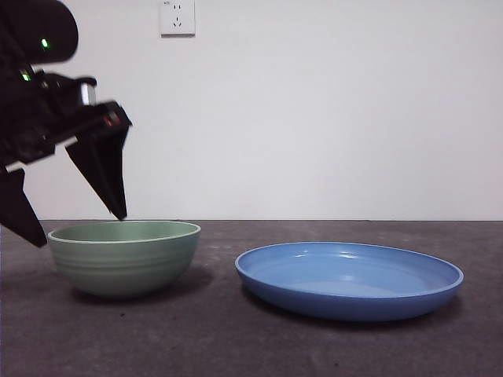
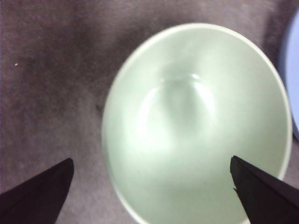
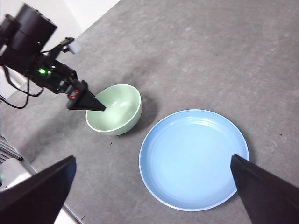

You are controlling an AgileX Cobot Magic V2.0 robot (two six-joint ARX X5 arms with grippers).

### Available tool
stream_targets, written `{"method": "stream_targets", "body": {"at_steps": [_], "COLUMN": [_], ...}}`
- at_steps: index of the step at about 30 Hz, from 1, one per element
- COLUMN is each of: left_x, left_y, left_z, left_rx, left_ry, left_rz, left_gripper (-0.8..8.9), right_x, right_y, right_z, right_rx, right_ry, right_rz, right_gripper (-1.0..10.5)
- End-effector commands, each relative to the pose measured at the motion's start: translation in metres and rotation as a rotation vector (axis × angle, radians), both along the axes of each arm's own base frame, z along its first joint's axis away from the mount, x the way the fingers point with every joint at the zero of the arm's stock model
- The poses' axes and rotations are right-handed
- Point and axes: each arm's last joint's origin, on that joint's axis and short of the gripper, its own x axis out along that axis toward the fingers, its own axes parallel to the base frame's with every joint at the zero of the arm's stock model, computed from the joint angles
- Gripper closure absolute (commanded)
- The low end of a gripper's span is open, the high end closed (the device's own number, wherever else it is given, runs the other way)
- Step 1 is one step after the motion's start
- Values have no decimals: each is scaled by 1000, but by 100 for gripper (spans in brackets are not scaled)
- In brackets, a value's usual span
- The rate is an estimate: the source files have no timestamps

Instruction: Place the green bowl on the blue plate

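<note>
Nearest the front camera sits the plate, upright on the desk (image 1: 251,345), with the bowl beside it, close but apart; both look empty. Judging by its ridged, glossy wall, the bowl is probably glazed ceramic or hard plastic: stiff, fairly light, slippery, and liable to chip if dropped; its wall is too wide to span, so the rim on the side away from the plate is the likely place to pinch, one jaw inside and one outside. Left gripper (image 1: 78,228) hangs just above that rim with jaws spread wide, grasping nothing; one tip is over the bowl's inside near the rim, the other outside the wall, neither clearly touching. Right gripper (image 3: 149,196) waits high and off to the side of the plate, jaws also released and empty.
</note>
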Motion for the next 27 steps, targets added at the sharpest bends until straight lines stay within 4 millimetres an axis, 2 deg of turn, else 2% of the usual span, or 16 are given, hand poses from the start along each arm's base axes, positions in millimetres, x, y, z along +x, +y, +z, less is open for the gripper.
{"method": "stream_targets", "body": {"at_steps": [1,7,11,19,21,27], "left_x": [9,14,16,17,18,22], "left_y": [-2,-3,-2,-1,-1,-3], "left_z": [-1,-13,-20,-20,-19,-12], "left_rx": [-9,23,33,29,28,23], "left_ry": [-5,23,55,44,40,23], "left_rz": [25,37,41,45,45,45], "left_gripper": [172,403,483,764,799,799], "right_x": [-1,-1,0,0,0,0], "right_y": [0,0,0,0,0,0], "right_z": [5,5,5,5,5,5], "right_rx": [2,2,1,1,1,1], "right_ry": [-23,-23,-23,-23,-24,-24], "right_rz": [7,6,7,7,7,7], "right_gripper": [322,322,322,322,322,322]}}
